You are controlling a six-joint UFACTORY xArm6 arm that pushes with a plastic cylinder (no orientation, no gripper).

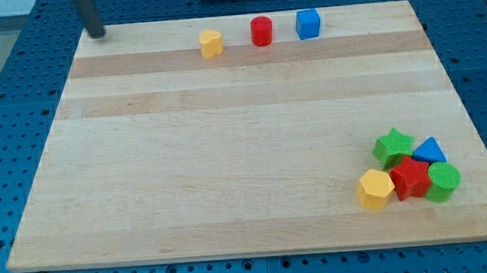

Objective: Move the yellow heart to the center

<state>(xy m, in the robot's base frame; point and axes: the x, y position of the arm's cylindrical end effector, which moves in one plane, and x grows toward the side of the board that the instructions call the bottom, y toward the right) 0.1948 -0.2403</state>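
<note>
The yellow heart (211,44) lies near the board's top edge, left of a red cylinder (261,31) and a blue cube (308,23). My tip (96,33) is at the top left corner of the board, well to the left of the yellow heart and apart from every block. Only the lower end of the rod shows; the arm above it is out of frame.
A cluster sits at the bottom right: a yellow hexagon (375,189), a red star (409,178), a green star (393,146), a blue triangle (430,151) and a green cylinder (443,181). The wooden board (228,154) rests on a blue pegboard table.
</note>
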